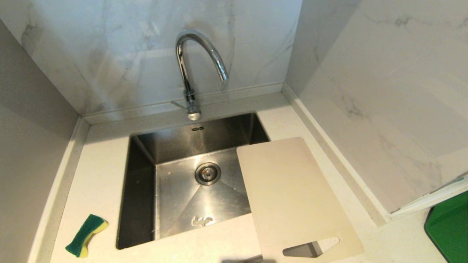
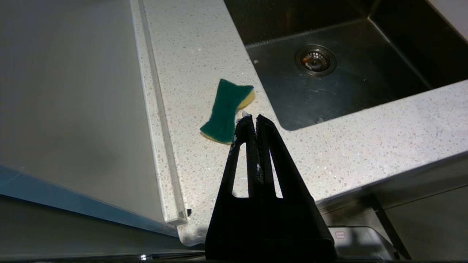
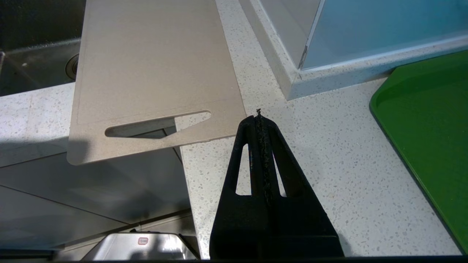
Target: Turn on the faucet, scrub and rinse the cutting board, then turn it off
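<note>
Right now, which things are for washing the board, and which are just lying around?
For the job: tap, cutting board, sink, sponge.
Just lying about: green tray.

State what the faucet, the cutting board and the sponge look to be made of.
Faucet: polished chrome-look metal, mirror reflections along the arch.
Cutting board: probably plastic, matte pale beige, thin and even, with a cut handle slot.
Sponge: soft yellow foam under a rough green scouring layer.
</note>
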Controlling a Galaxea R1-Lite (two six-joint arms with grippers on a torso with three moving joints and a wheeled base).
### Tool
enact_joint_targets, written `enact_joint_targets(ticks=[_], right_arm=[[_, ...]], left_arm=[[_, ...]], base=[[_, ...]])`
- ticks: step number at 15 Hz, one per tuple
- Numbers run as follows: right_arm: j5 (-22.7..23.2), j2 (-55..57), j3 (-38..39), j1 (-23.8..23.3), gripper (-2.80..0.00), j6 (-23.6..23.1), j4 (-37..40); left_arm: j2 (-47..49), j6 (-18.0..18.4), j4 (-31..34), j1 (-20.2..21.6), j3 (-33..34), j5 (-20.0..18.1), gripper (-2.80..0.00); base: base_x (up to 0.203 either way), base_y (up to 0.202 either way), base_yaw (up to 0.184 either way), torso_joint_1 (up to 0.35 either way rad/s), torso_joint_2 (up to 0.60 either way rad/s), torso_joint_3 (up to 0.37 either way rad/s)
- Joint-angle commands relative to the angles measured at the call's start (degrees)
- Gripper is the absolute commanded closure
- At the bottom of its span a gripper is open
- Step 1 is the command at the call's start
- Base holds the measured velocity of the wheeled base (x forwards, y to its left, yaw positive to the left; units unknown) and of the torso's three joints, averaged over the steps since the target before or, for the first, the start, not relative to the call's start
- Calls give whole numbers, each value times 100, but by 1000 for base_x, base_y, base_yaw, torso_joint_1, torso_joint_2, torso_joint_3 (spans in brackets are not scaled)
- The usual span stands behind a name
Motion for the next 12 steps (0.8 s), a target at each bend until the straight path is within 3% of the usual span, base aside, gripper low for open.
enact_joint_targets(ticks=[1, 12], right_arm=[[2, 0, 9, 0, 0, 31, 0], [-16, 0, 9, -8, 0, 58, 0]], left_arm=[[-21, -9, -3, -2, 17, 3, 0], [-21, -26, -11, -2, 18, 3, 0]], base=[[0, 0, 0, 0, 0, 0], [0, 0, 0, 0, 0, 0]])
